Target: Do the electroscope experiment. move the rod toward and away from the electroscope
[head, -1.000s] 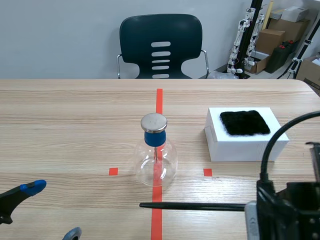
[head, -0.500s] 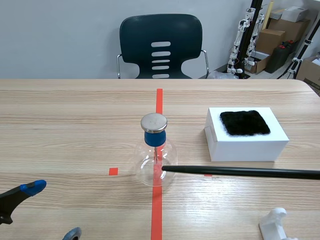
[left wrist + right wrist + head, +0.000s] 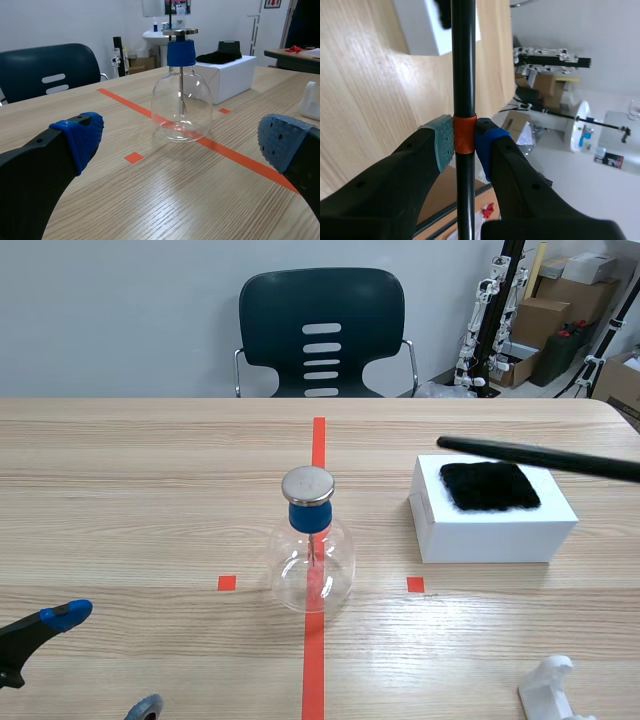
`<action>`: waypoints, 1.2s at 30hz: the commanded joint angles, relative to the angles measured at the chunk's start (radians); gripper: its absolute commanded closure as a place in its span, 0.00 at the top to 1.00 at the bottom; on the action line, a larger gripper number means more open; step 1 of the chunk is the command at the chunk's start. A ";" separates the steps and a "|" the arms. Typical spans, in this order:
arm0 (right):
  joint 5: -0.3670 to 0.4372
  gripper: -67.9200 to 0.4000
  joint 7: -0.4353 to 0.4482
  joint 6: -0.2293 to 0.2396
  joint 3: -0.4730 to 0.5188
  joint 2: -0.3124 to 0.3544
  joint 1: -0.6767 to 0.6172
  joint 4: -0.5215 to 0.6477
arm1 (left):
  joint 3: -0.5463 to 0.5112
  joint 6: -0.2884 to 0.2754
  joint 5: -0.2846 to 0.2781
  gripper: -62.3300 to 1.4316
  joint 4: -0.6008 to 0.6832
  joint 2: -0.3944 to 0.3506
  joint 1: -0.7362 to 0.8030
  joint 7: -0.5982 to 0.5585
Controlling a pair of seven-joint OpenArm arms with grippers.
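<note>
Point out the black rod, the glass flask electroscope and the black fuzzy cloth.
The long black rod (image 3: 540, 458): scene view, middle of its shaft.
The clear glass flask electroscope with blue stopper (image 3: 312, 565): scene view, the glass bulb.
The black fuzzy square cloth (image 3: 490, 486): scene view, its centre.

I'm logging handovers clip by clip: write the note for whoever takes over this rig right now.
Left claw: open, holding nothing, low and facing the electroscope.
Right claw: shut on the black rod at its orange band.
The rod is raised, its tip over the white box that carries the black cloth, well away from the electroscope on the red centre line.
Done: rod grasped; half a second ago its tip was by the flask, and it has now swung away.
Left: more passes toward the metal disc and back.
</note>
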 commanded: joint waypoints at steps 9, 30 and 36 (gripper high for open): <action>0.011 0.03 -0.002 -0.180 0.012 0.012 0.144 -0.171 | -0.005 -0.001 -0.006 1.00 0.013 -0.006 -0.003 -0.018; -0.077 0.02 -0.198 -0.397 -0.257 0.313 0.369 -0.195 | -0.005 -0.001 -0.006 1.00 0.013 -0.006 -0.003 -0.018; -0.241 0.02 -0.264 -0.485 -0.469 0.411 0.463 -0.194 | -0.005 -0.001 -0.006 1.00 0.013 -0.006 -0.003 -0.018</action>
